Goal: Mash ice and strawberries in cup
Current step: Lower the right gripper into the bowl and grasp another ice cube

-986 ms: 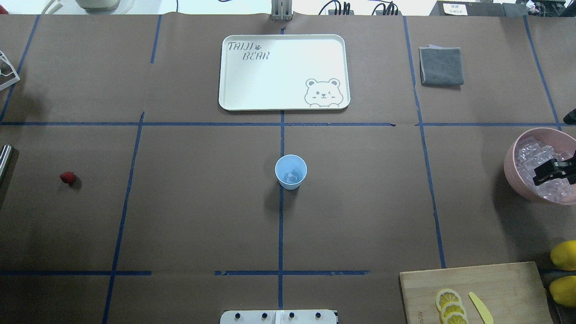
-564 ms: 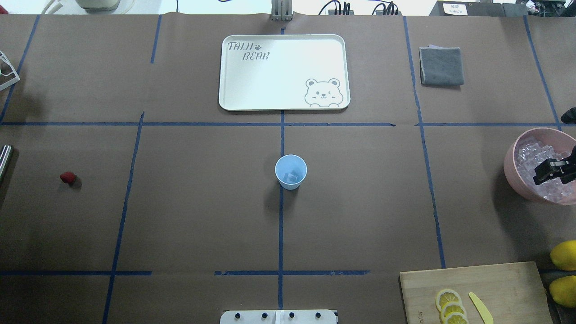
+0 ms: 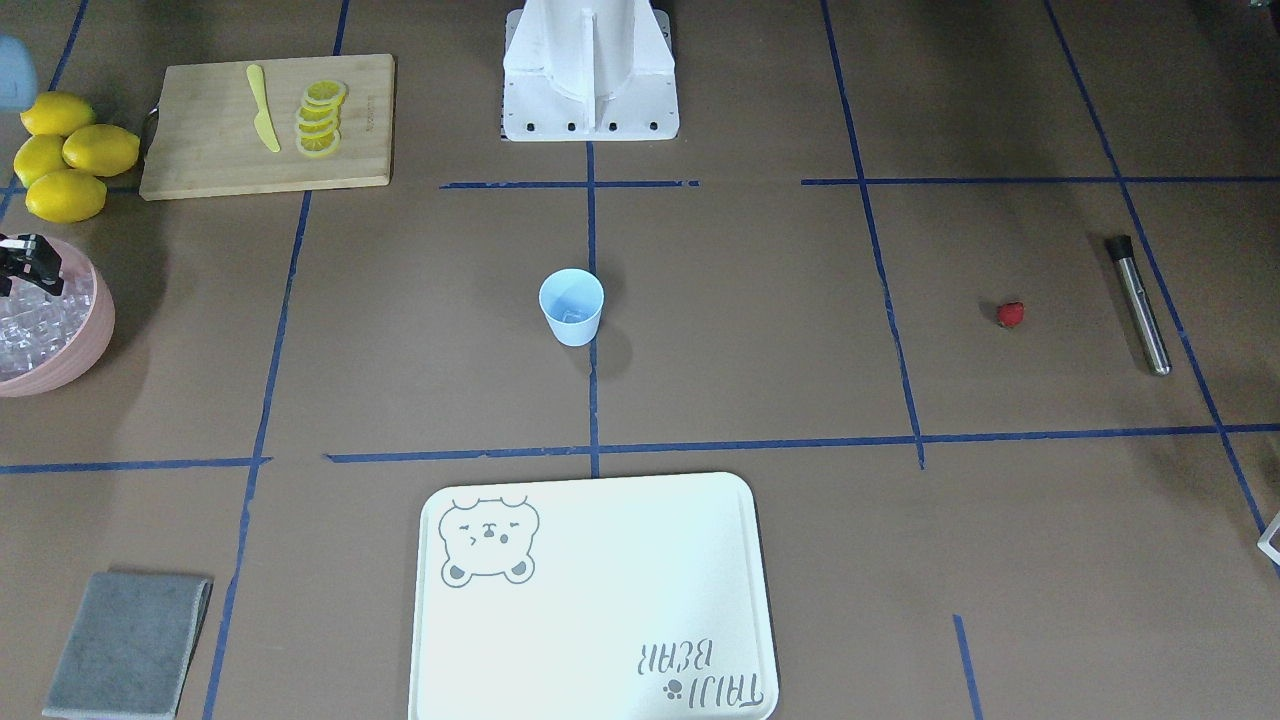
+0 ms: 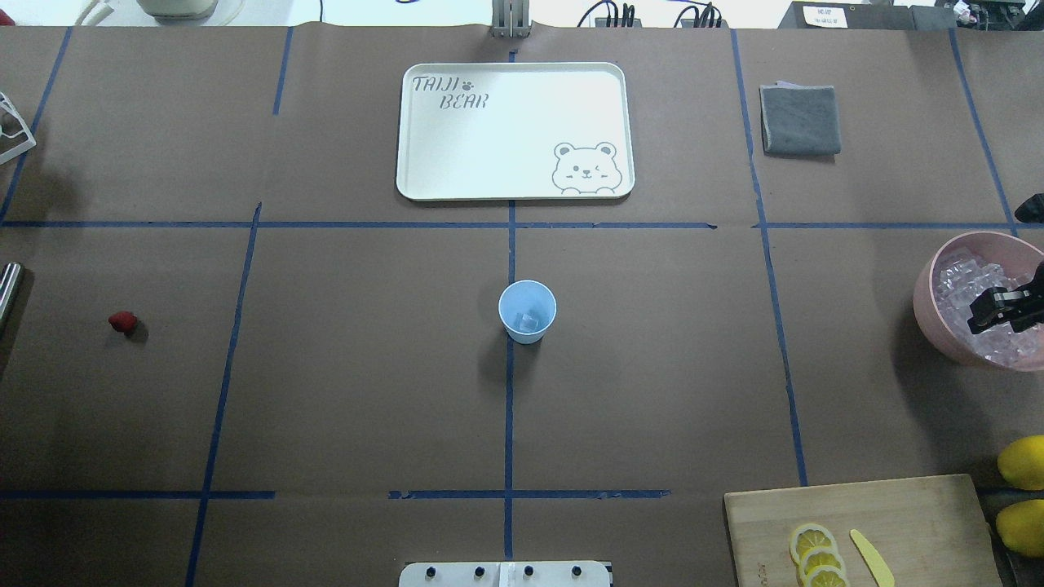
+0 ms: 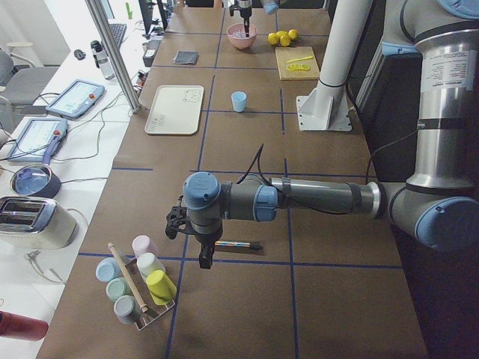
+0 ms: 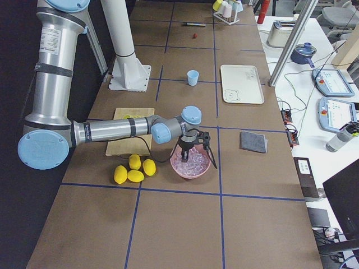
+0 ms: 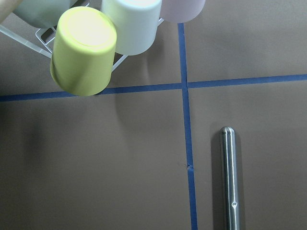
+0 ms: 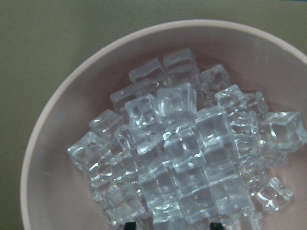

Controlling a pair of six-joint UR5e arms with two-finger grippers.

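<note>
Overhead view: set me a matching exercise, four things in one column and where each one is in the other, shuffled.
Things:
1. strawberry
2. cup
3. lemon slices
4. right pincer

Places:
A. on the cutting board
B. over the pink bowl of ice
C. standing on a blue tape line, mid-table
D. alone on bare paper, on the robot's left side

Pairs: 1-D, 2-C, 3-A, 4-B

Overhead and front-facing views face each other, both showing the cup (image 4: 527, 310) centrally.
</note>
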